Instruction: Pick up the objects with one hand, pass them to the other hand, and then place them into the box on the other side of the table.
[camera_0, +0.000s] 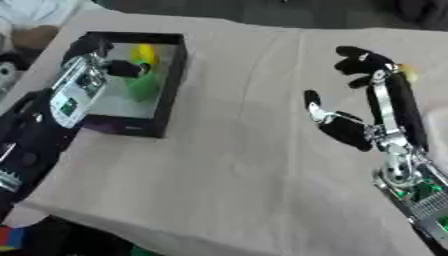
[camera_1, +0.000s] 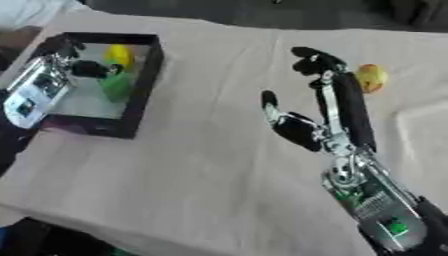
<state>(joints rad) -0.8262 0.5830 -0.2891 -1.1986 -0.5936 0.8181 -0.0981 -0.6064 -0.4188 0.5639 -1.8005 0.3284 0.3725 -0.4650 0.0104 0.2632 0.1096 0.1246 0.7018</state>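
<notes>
The table is covered with a pale beige cloth (camera_0: 236, 150), creased in long folds. On the robot's left side stands a shallow black rectangular box with a pale floor (camera_0: 173, 75). Inside it, toward the far end, lies a small yellow rounded object (camera_0: 145, 52), and just beside that a green object (camera_0: 143, 85) whose shape I cannot make out.

The robot's left hand (camera_0: 121, 67) reaches over the box from the near left, its dark fingers curled in above the green object; whether they actually hold it or merely hover there, I cannot tell.

The robot's right hand (camera_1: 311, 107) hangs over the middle-right of the table with nothing in it, the fingers extended away from the robot and the thumb spread out to the left, well apart from them. Just to the right of its fingertips, a yellow and orange rounded fruit-like object (camera_1: 371, 77) rests on the cloth, near the hand but not touching it.
</notes>
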